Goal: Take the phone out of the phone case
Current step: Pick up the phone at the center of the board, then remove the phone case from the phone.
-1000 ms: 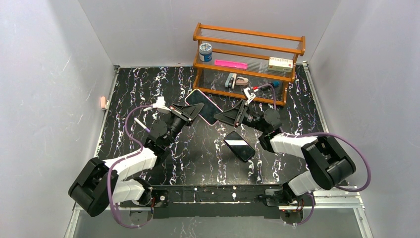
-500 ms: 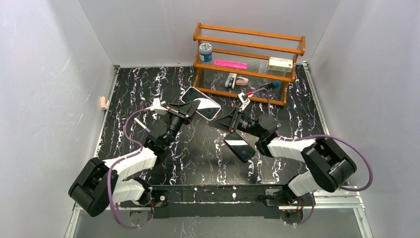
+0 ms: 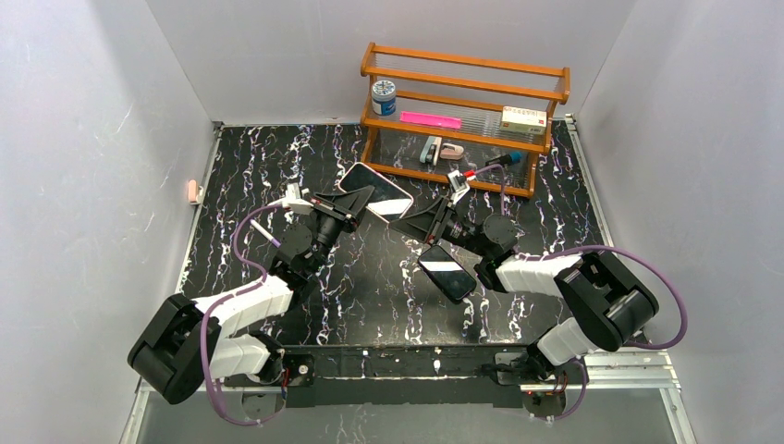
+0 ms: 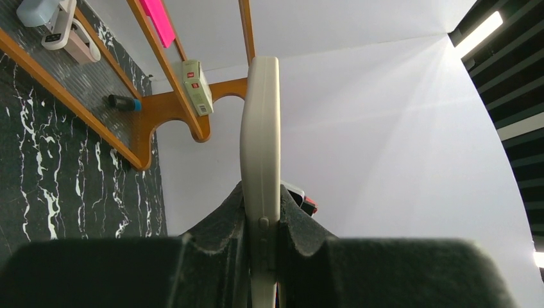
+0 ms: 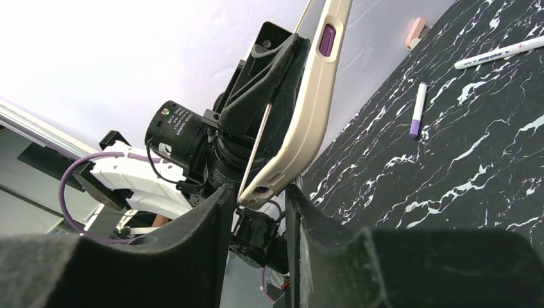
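Left gripper (image 4: 261, 212) clamps the case (image 3: 377, 190) by its edge, raised near the shelf (image 3: 481, 137); right gripper (image 5: 258, 192) sits half closed round its lower corner, grip unclear; a black phone (image 3: 447, 273) lies on the table (image 3: 277, 166) below; if you pull crookedly, the case may twist free and drop onto the hard black marbled top; white walls (image 3: 92, 139) stand close.

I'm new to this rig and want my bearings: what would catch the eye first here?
A cream phone case is held off the table near its middle, clamped in the left end effector, with the right end effector straddling one end. Just nearer the arms, a black phone lies flat on the marbled surface. A wooden rack stands at the back.
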Controlling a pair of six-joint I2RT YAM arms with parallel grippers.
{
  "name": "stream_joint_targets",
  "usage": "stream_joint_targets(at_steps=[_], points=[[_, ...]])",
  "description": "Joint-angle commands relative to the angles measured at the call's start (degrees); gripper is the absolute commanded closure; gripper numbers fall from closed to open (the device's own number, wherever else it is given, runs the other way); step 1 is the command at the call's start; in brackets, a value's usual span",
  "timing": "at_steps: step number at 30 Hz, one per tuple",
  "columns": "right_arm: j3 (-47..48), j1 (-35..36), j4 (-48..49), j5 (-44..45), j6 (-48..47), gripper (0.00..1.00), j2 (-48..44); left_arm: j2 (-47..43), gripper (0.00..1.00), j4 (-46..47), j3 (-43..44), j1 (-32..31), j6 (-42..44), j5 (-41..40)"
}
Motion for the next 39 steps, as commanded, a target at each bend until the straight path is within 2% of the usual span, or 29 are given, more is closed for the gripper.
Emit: stream_joint_targets(at_steps=[1,6,11,16,22,27,30,33,37,38,39], points=[[1.9,0.2,3.9,0.4,-2.6,0.61,-0.4,-1.4,1.0,4.4,1.8,0.1,-1.4,-0.2],[1.6,0.2,5.2,0.0,-4.9,0.79,-0.2,-1.4,1.0,4.1,2.0,0.1,-1.9,1.4],[1.4,0.2,5.2,-1.2,-11.4,0.98,0.5,0.3,1.0,1.5,3.9,0.1,-5.6,7.1],[2.2,0.2,4.8,-4.6,-18.8,0.99,2.0,0.8,1.0,0.1,4.5,0.1,-7.9,9.1],[5.0,0.2,-0.4,-6.8,-28.4,0.99,2.1,-0.2,1.0,-1.0,5.1,0.1,-8.4,12.8],[8.1,0.2,-11.6,-5.0,-42.6,0.99,0.5,-0.3,1.0,-1.1,5.6,0.2,-7.7,15.0],[7.9,0.2,-13.5,-0.4,-47.5,0.99,0.4,-0.1,1.0,-1.1,6.0,0.5,-7.0,16.7],[7.8,0.2,-15.8,2.2,-50.0,0.99,0.3,-0.5,1.0,-1.1,6.3,1.0,-5.4,18.2],[6.9,0.1,-14.8,0.3,-47.7,0.99,0.5,-0.8,1.0,-1.1,6.2,3.8,-3.8,20.8],[6.8,0.1,-14.6,-0.5,-46.6,0.96,0.6,-0.5,1.0,-1.1,6.2,5.4,-3.7,22.4],[6.4,0.1,-14.4,-1.4,-45.8,0.88,0.6,0.0,1.0,-1.1,6.4,7.1,-3.6,24.3]])
